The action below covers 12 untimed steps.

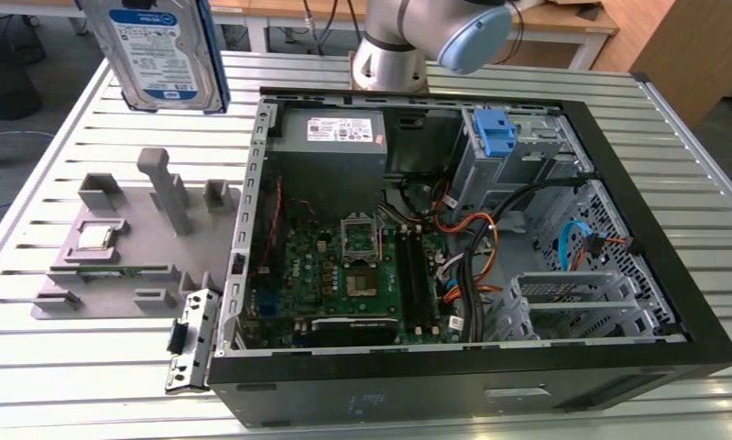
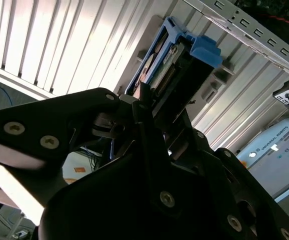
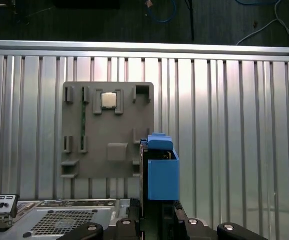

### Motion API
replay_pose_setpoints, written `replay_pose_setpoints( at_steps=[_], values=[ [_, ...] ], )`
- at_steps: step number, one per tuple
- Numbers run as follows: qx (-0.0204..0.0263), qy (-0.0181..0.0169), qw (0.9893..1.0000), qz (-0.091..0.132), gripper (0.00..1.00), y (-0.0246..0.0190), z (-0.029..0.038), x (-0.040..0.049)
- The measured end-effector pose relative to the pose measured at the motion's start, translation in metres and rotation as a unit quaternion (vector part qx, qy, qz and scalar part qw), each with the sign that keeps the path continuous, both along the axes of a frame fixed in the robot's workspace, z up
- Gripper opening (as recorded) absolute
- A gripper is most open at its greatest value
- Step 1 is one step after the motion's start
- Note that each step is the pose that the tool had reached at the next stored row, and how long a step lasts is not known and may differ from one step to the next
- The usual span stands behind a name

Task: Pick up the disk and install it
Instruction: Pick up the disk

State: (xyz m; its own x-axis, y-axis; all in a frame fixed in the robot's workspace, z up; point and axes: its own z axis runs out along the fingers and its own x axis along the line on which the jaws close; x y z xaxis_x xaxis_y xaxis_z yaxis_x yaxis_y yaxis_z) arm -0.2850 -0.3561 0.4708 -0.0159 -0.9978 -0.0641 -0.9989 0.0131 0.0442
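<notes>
The disk (image 1: 164, 50), a silver drive with a white-and-blue label in a blue carrier frame, hangs upright in the air over the table's far corner on the exterior view's left, beyond the grey fixture. In both wrist views my gripper (image 3: 157, 222) (image 2: 152, 102) is shut on the disk (image 3: 162, 172) (image 2: 169, 60), which juts out from the black jaws edge-on. Below it in the first wrist view lies the grey fixture (image 3: 109, 150). The open computer case (image 1: 464, 238) stands off to the exterior view's right of the disk.
The grey fixture (image 1: 134, 243) on the slatted metal table (image 1: 84, 357) holds a small square chip (image 1: 97, 236) and a memory stick (image 1: 109, 270). A bare blue bracket (image 1: 497, 133) sits in the case's drive bay. Cables (image 1: 488, 238) cross the case interior. The arm's base (image 1: 397, 50) stands behind the case.
</notes>
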Motion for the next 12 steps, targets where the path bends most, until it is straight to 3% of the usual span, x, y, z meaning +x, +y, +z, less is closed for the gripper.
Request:
replay_pose_setpoints(
  at_steps=[9, 12],
  values=[
    [0.0000, 0.0000, 1.0000, 0.000, 0.35, 0.0000, 0.0000, 0.0288],
    [0.0000, 0.0001, 1.0000, 0.000, 0.35, 0.0000, 0.0000, 0.0334]
  ],
)
